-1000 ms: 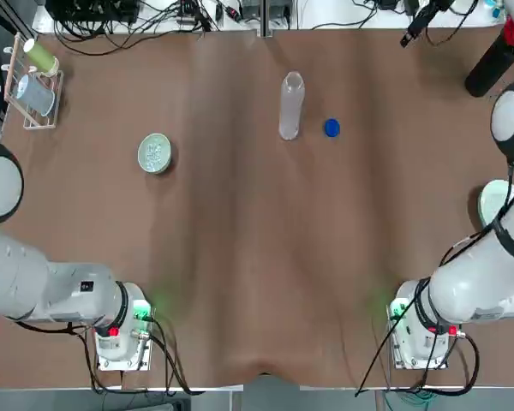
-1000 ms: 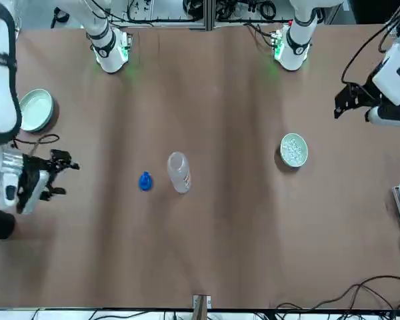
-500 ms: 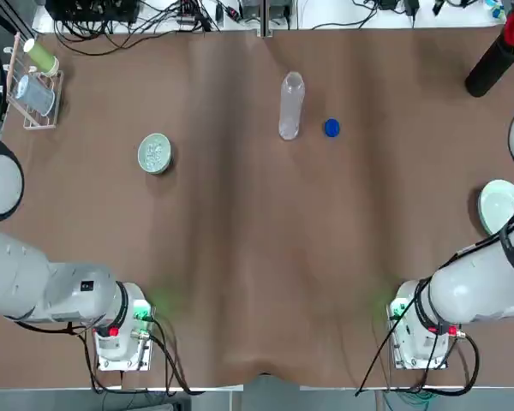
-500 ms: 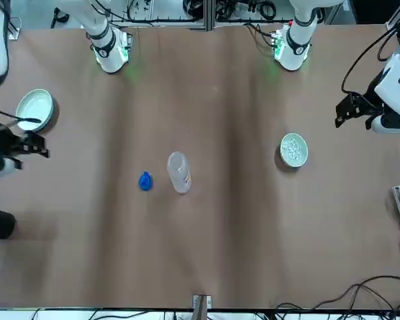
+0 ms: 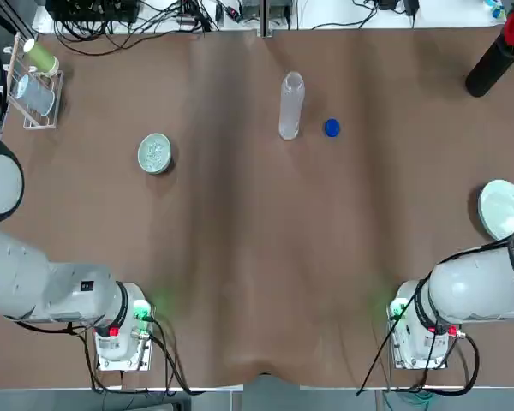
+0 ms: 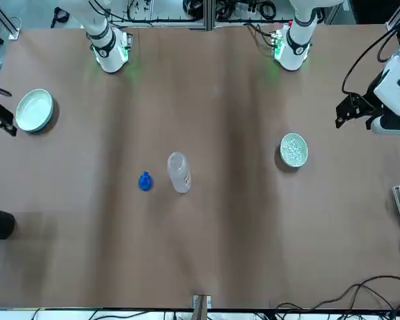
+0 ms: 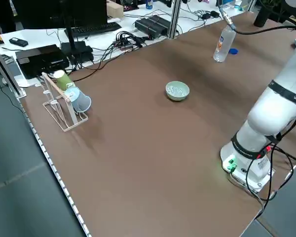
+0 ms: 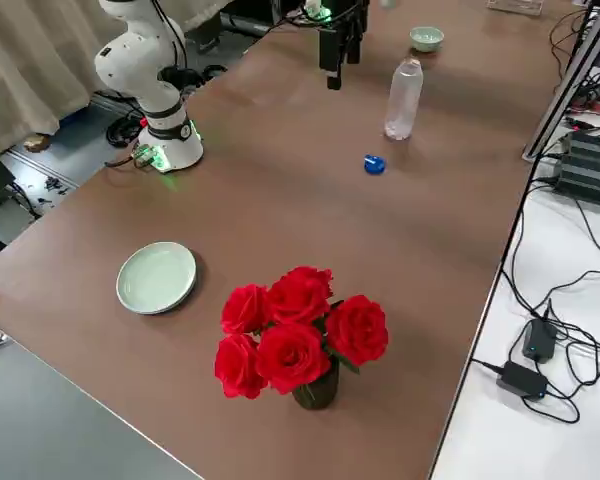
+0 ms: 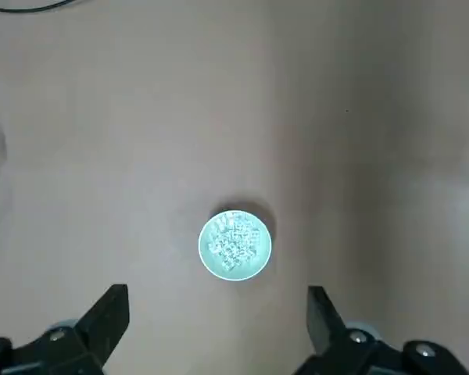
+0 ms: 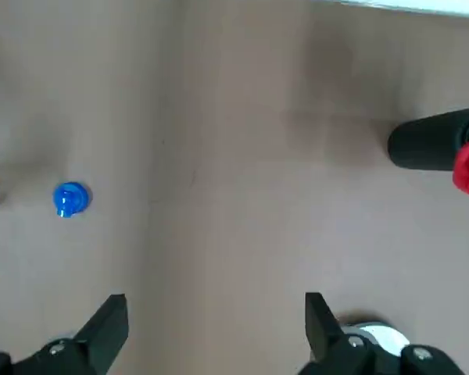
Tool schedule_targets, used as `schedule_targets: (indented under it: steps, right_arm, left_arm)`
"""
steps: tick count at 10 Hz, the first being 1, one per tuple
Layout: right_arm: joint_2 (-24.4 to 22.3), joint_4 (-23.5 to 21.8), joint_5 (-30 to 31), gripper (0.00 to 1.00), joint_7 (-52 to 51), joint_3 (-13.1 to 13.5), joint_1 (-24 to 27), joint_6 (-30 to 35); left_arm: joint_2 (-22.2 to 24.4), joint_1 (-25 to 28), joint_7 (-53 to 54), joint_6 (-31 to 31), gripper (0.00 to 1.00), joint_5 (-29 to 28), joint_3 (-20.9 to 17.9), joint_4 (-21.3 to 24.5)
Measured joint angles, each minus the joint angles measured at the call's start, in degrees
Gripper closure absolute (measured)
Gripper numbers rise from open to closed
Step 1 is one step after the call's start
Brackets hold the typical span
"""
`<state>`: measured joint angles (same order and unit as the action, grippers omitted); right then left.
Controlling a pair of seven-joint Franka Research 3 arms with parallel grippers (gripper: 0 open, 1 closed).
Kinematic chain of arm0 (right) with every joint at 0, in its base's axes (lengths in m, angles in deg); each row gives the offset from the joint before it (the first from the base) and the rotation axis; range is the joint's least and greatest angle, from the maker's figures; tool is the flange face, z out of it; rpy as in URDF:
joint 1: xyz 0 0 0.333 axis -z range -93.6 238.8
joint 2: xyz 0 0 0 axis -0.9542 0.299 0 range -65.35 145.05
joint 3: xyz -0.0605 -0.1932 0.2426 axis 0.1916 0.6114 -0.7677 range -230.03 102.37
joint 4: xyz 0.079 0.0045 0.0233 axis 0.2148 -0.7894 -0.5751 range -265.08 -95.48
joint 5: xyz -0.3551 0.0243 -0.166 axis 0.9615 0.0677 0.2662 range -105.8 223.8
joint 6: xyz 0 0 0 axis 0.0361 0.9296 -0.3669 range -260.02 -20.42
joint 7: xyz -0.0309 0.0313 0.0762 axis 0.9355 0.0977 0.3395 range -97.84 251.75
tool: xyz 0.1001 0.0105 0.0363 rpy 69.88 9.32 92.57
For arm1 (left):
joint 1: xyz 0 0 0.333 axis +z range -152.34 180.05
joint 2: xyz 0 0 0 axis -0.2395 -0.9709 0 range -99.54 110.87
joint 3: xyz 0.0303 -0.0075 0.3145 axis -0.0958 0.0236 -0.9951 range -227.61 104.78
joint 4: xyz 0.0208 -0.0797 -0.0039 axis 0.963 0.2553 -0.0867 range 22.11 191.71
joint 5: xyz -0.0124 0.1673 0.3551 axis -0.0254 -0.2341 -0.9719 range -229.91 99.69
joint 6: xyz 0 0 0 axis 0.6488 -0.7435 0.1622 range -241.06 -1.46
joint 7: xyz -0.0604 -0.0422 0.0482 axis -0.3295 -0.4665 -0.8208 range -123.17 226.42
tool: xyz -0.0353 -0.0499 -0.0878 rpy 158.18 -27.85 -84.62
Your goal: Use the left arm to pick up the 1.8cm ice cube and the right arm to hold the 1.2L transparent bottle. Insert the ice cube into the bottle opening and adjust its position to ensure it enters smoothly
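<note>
Since the earlier frames the right gripper (image 6: 0,117) has pulled back toward the robot's right table edge, past the pale green plate (image 6: 35,110), and it now shows only at the border of the front view; the left gripper (image 6: 352,110) has barely shifted. Nothing on the table has moved.

Both pairs of fingers stand wide apart and empty, as each wrist view shows.

A slim, colourless see-through plastic bottle (image 5: 291,105) stands upright mid-table, uncapped, with the small round blue cap (image 5: 331,128) just beside it. It is well apart from the right gripper (image 10: 216,332), whose wrist view catches only its edge.

Tiny whitish translucent ice cubes (image 9: 235,242) lie heaped in a small pale green bowl (image 5: 144,163), near the raised left gripper (image 9: 217,320) and just ahead of its spread fingers.
</note>
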<state>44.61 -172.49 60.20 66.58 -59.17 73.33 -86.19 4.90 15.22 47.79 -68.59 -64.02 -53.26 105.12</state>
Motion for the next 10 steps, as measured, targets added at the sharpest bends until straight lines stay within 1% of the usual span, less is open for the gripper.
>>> schedule_targets:
  steps: [2,5,8,10]
  right_arm:
    - [0.00,-2.07,0.00,0.00,0.96,-0.02,0.16,-0.66]
    - [-0.06,-2.25,-0.01,0.00,4.27,-0.01,0.25,-0.54]
    - [-0.09,-2.23,-0.02,0.00,4.51,0.06,0.52,-0.75]
    - [-0.33,-2.16,-0.07,0.00,4.55,-0.46,0.39,-0.90]
  left_arm:
    - [0.02,0.01,0.00,-0.02,0.00,0.00,0.00,0.00]
    - [0.02,0.01,0.00,-0.11,0.00,0.00,0.00,0.01]
    - [0.02,0.01,0.00,-0.11,0.00,0.00,0.00,0.07]
    - [0.02,0.04,0.00,-0.12,0.00,0.00,-0.01,0.13]
